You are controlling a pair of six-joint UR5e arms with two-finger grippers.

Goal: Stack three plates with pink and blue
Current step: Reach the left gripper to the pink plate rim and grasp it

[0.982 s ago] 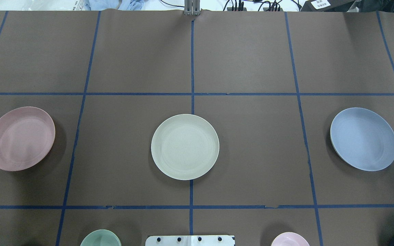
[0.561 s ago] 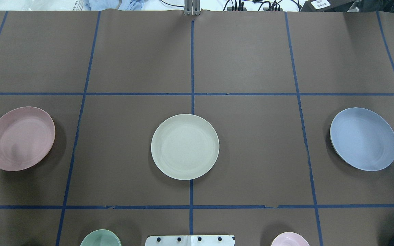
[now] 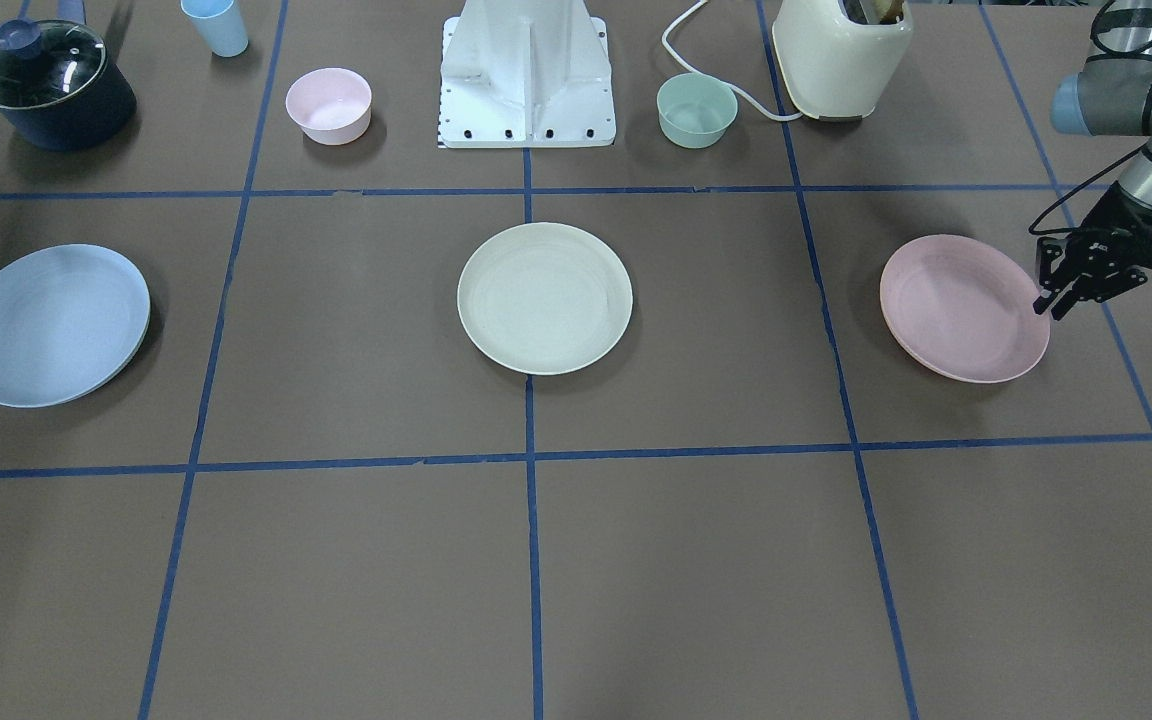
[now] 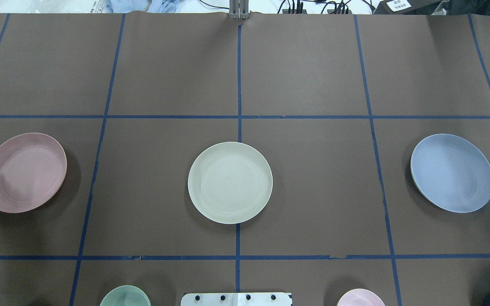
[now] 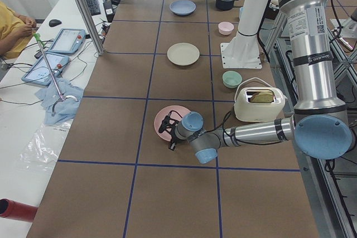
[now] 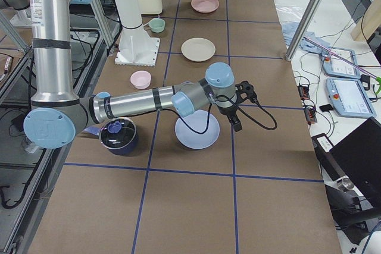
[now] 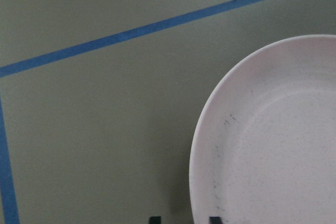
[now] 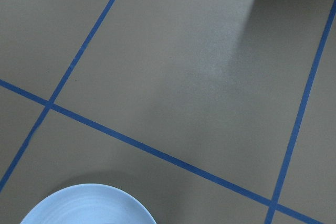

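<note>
pink plate [image 4: 24, 172] left, cream plate [image 4: 229, 182] centre, blue plate [image 4: 452, 173] right, unstacked

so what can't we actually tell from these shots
Left tool: cut off by the overhead view's left edge; whether it touches the pink plate is unclear.

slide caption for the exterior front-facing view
Left gripper closing at rim of pink plate; cream plate and blue plate lie apart
</note>
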